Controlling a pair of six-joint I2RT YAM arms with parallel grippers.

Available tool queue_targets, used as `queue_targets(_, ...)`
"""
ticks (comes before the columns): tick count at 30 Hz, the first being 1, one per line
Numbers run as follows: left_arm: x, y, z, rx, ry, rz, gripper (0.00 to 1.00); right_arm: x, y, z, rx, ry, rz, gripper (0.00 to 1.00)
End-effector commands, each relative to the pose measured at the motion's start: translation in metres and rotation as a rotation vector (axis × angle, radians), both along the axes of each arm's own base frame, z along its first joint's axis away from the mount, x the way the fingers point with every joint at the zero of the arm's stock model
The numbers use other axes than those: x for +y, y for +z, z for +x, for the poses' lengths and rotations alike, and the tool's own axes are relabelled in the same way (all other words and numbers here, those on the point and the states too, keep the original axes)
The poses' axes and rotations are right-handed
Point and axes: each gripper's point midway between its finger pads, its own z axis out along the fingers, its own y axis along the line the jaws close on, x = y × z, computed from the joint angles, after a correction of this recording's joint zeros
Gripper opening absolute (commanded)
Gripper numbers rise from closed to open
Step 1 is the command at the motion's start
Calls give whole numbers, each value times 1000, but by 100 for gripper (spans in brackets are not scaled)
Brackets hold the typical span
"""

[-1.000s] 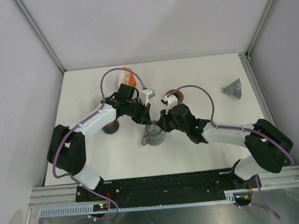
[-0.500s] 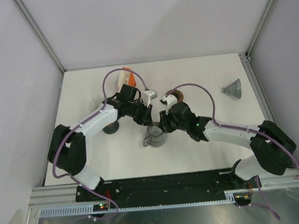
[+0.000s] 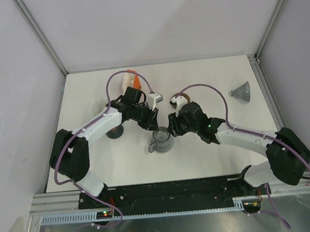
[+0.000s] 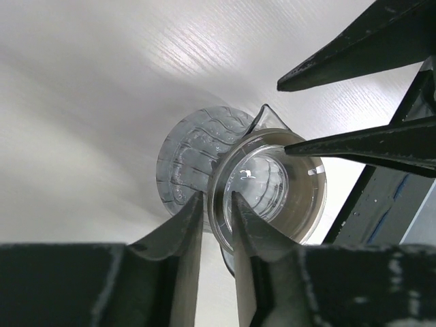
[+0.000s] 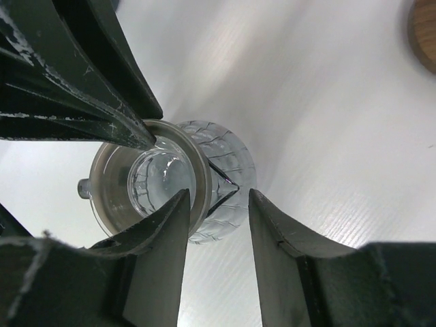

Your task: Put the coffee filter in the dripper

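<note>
I judge this the steadying step: the left tool (image 4: 216, 197) is open around the glass dripper's (image 3: 161, 139) rim mid-surface (image 3: 205, 73), the right tool (image 5: 218, 194) straddles it spread, and the grey cone filter (image 3: 241, 91), well apart at 2 o'clock, needs fetching next.

Looks like a robot lab cell: a white table (image 3: 211, 73) is boxed in by plain panels (image 3: 152, 18) and aluminium framing (image 3: 41, 36).

Left arm (image 3: 98, 123) reaches in from 8 o'clock and right arm (image 3: 238, 137) from 4 o'clock, meeting at centre. Left gripper (image 4: 211, 208) is open around the dripper (image 4: 272, 184) rim. Right gripper (image 5: 216, 204) fingers are spread apart.
</note>
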Motion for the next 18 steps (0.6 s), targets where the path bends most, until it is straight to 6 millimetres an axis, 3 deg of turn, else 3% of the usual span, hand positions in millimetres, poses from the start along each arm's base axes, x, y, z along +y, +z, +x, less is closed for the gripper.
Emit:
queue_targets(1,-7,32,12,-84,0,-42,30,-1,39,10,-74,3,45,45)
queue_targets(8,-11,46,20,-114,2,-62,39,-11,67,19,-123,-20,82,49)
queue_targets(12,-12,54,24,-138,6,-68,45,-28,81,31,-160,-69,87,69)
queue_targets(13,-11,56,25,-147,10,-68,48,-34,85,36,-174,-88,88,84)
queue_targets(14,-11,60,27,-161,13,-70,51,-39,90,39,-186,-103,92,92)
queue_targets(18,-8,79,37,-238,35,-67,66,-63,104,57,-235,-161,92,99)
